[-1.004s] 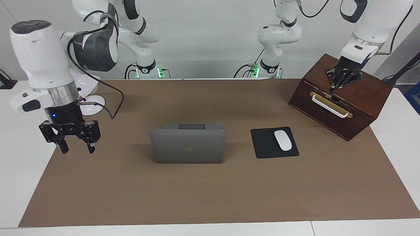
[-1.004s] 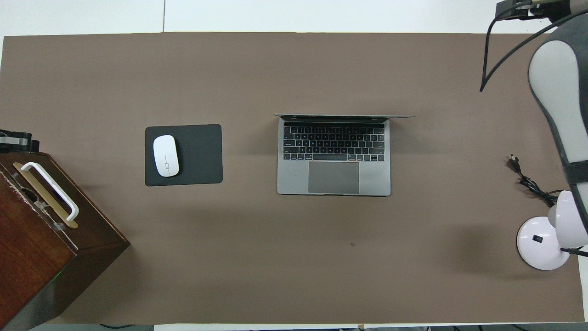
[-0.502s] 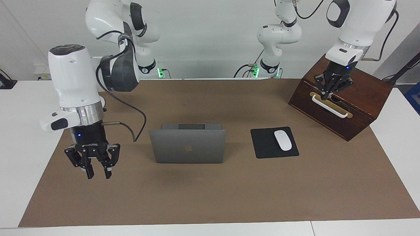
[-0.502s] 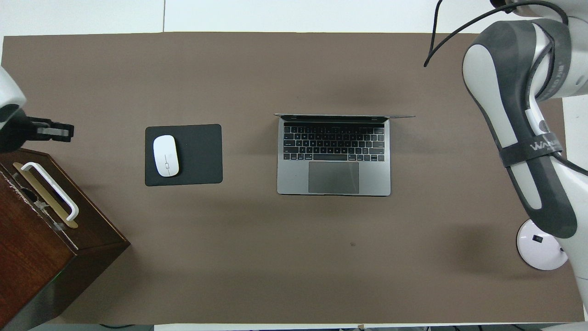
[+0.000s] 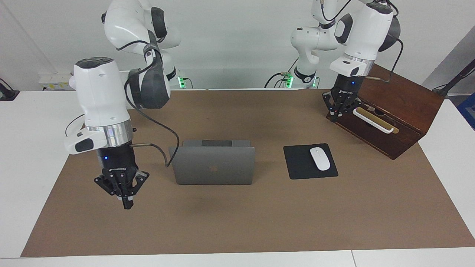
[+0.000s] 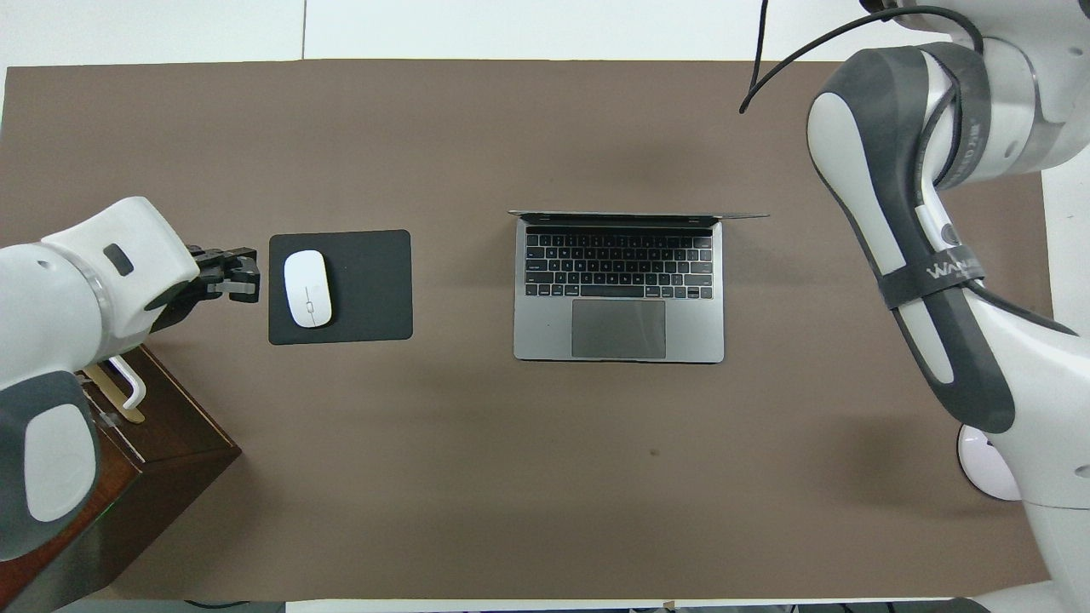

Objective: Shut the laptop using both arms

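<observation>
Approach stage. The laptop (image 5: 212, 165) stands open at mid-table, its lid upright and keyboard facing the robots, beside a mouse pad (image 5: 310, 161) carrying a mouse (image 5: 320, 158). The right gripper (image 5: 124, 194) hangs clenched and empty above the mat (image 5: 237, 222) toward the right arm's end of the table, apart from the lid. The left gripper (image 5: 339, 110), fingers also drawn together, is over the mat beside the wooden box (image 5: 404, 107). Neither touches the laptop. The next move probably calls for bringing both grippers to the lid's top edge and pressing it down evenly toward the robots.

white arms (image 5: 100, 92), grey covers, black cables
</observation>
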Tool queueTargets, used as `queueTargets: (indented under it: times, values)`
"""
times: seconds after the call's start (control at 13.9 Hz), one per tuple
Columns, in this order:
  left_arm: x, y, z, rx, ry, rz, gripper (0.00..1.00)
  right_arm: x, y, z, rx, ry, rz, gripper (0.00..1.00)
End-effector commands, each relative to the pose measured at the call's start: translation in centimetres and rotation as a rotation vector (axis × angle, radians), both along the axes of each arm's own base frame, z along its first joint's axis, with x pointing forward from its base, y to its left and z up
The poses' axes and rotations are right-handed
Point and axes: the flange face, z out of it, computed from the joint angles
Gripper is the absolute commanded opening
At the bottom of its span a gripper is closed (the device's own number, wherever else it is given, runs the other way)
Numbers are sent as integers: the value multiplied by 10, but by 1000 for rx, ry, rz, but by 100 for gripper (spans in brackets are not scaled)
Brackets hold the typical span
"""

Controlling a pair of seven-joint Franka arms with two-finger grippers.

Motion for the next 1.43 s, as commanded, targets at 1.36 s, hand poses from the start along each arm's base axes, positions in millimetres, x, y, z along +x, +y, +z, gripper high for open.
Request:
queueTargets:
  times: [1.36]
  values:
    - [-108,-171,-221,-180,-322,-196,0,-43,121,-31,-18,293,83,0]
